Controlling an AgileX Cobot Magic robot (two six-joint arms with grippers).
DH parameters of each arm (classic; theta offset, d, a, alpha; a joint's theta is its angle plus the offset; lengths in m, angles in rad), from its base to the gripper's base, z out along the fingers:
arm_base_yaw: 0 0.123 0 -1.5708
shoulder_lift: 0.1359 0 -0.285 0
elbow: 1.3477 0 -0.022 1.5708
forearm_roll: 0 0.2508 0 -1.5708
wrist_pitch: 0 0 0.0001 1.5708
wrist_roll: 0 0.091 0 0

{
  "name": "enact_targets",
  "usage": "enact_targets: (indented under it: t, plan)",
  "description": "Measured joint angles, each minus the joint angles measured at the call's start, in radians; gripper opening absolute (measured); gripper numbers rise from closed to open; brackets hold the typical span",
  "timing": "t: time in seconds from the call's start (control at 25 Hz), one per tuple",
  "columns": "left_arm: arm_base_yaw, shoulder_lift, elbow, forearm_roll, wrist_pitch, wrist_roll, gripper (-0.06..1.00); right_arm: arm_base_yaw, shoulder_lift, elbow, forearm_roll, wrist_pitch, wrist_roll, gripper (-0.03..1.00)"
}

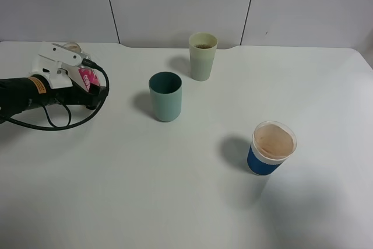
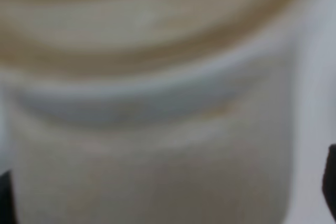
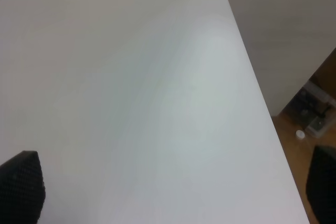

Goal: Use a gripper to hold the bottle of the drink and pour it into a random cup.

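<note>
Blue cup (image 1: 272, 148) sat nearest | left gripper (image 1: 78, 74) spread wide around bottle (image 1: 87, 78) at table's (image 1: 175, 190) far-left | pale cup (image 1: 202, 56) already held drink | next: likely back off bottle

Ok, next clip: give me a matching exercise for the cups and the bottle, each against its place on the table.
Things:
1. yellow-green cup
2. teal cup
3. blue cup
4. bottle

Places:
A. nearest the camera, right side
B. far left, at the left gripper
C. farthest back, near the centre
D. middle, just left of centre

Pairs: 1-C, 2-D, 3-A, 4-B
</note>
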Motion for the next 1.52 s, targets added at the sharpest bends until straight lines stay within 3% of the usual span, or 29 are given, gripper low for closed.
enact_targets:
  t: [0.16,0.4,0.8,1.12,1.32,1.36,1.52]
  plan:
    - [0.000,-0.057,0.000,-0.004,0.044,-0.007,0.98,0.000,0.000,0.000,0.000,0.000,0.000,0.99]
    - [0.000,-0.229,0.002,-0.016,0.190,-0.039,0.98,0.000,0.000,0.000,0.000,0.000,0.000,0.99]
    - [0.000,-0.598,0.003,-0.063,0.568,-0.037,0.98,0.000,0.000,0.000,0.000,0.000,0.000,0.99]
    - [0.000,-0.894,0.003,-0.155,0.806,-0.036,0.98,0.000,0.000,0.000,0.000,0.000,0.000,0.99]
    - [0.000,-1.044,-0.032,-0.186,1.035,-0.036,0.98,0.000,0.000,0.000,0.000,0.000,0.000,0.99]
    - [0.000,-1.044,-0.032,-0.186,1.035,-0.036,0.98,0.000,0.000,0.000,0.000,0.000,0.000,0.99]
    - [0.000,-1.164,-0.147,-0.187,1.294,-0.036,0.98,0.000,0.000,0.000,0.000,0.000,0.000,0.99]
